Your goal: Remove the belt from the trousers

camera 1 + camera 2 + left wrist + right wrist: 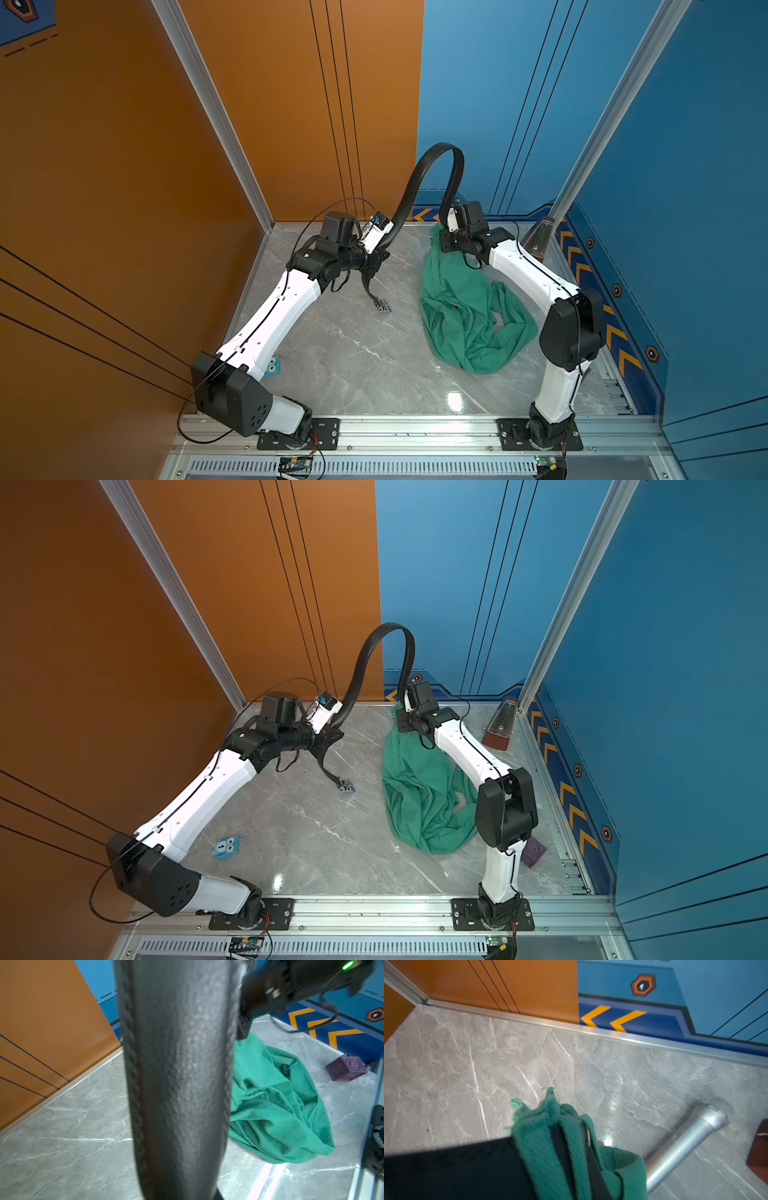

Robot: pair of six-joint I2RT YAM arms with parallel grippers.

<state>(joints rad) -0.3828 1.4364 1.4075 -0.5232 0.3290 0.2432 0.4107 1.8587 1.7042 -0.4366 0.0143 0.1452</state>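
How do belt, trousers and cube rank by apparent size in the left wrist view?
1. belt, but it is seen very close up, so its lead over the trousers is unsure
2. trousers
3. cube

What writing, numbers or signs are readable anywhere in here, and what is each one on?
"1" (as far as it can be made out): on the small blue owl toy.
Yellow chevrons: arrow signs without words, on the blue wall.
Hexagon badge on that wall: a white mark, unreadable.
Microphone: small label, too blurred to read.
Purple cube: raised design, too blurred to read.
No brand or word is legible.
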